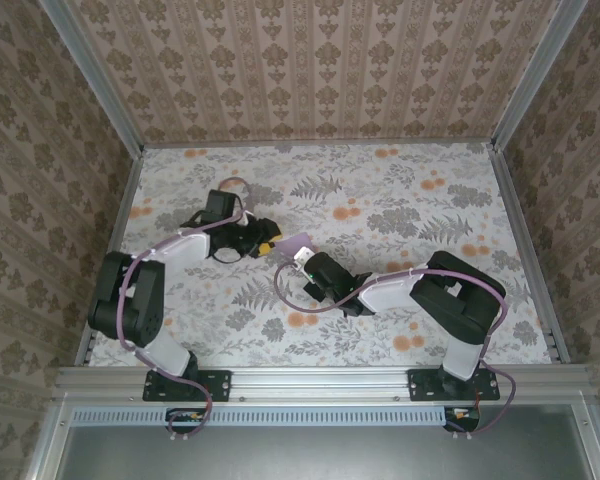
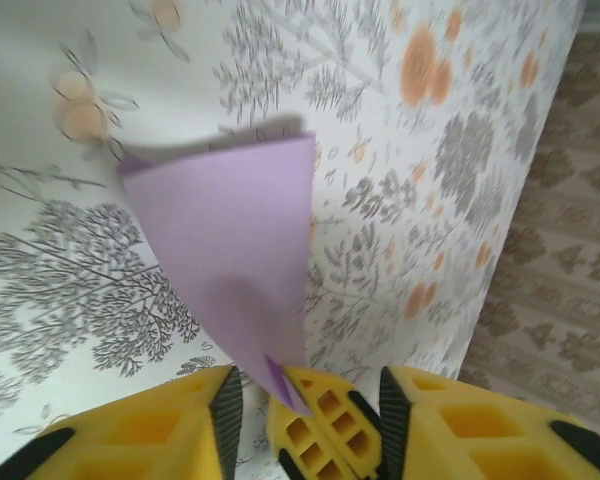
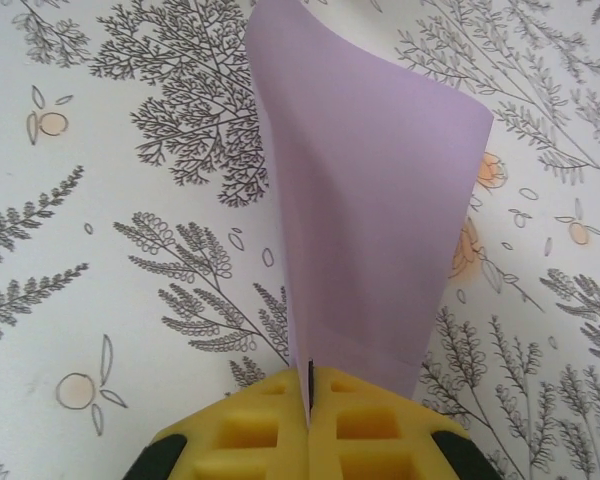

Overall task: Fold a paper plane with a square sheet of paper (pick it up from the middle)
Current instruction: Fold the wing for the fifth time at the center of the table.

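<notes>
You are at the pick-up and hand-to-hand stage, as I judge it. The paper (image 3: 370, 200) hangs curled in the air with no dart shape, and I can make out no firm crease on it.

Your right end effector (image 3: 308, 400) is clenched on the paper's lower edge, pads pressed together with the sheet rising out of them. Your left end effector (image 1: 270, 242) sits just beside the paper on its left. In the left wrist view its jaws stand apart with the paper's corner between them, so it is released and grips nothing. A yellow tip shows in that gap as well, most likely the right one's.

The paper itself is lifted off the desk (image 1: 400, 200), above its middle, held by the right end effector alone.

The next move likely calls for getting the paper flat under control. Take a second edge with the left end effector, or lay the paper down so the centre fold can be pressed. Watch the curl: thin paper held by one edge can sag or twist.

Below the paper, the desk wears a pale cloth printed with grey ferns and orange blossoms. Around it stand walls (image 1: 310, 60) in brown damask paper. Nearer you than the paper runs the metal rail (image 1: 320, 380) carrying both arm bases.
</notes>
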You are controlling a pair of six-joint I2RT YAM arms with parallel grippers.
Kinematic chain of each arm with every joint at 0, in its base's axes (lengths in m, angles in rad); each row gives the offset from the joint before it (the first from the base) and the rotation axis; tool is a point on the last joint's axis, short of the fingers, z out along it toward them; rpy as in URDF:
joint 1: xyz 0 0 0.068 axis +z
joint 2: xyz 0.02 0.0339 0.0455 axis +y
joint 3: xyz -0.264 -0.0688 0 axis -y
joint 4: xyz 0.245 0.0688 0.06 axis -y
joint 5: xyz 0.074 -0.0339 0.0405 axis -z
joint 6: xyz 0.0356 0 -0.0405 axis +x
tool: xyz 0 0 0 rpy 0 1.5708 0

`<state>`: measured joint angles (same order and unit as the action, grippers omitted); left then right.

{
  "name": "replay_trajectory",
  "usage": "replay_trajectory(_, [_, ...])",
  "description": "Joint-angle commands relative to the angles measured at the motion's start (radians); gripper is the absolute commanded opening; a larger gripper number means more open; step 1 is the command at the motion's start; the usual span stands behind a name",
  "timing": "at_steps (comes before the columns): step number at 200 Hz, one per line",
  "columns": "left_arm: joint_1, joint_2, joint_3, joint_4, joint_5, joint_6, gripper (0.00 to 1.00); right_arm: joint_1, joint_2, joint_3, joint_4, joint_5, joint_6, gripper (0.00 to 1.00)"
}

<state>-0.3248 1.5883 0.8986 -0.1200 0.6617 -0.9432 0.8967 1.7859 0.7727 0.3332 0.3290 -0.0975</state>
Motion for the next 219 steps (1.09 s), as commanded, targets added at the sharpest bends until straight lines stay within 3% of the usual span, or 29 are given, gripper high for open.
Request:
replay_trajectory(1, [0.045, -0.077, -0.039, -0.056, -0.034, 0.037, 0.51, -0.022, -0.045, 0.016, -0.027, -0.084, 0.067, 0.0])
replay_trajectory(46, [0.087, -0.153, -0.133, -0.036, -0.066, 0.055, 0.72, -0.067, -0.065, 0.054, -0.076, -0.261, 0.179, 0.0])
replay_trajectory(103, [0.082, -0.2, -0.259, 0.13, -0.037, 0.083, 1.0, -0.125, -0.036, 0.106, -0.109, -0.504, 0.363, 0.0])
replay_trajectory(156, [0.053, -0.309, -0.328, 0.172, -0.056, 0.137, 1.0, -0.167, 0.031, 0.138, -0.077, -0.674, 0.507, 0.0])
replay_trajectory(219, [-0.012, -0.274, -0.342, 0.242, -0.03, 0.122, 1.0, -0.171, 0.066, 0.141, -0.077, -0.705, 0.547, 0.0])
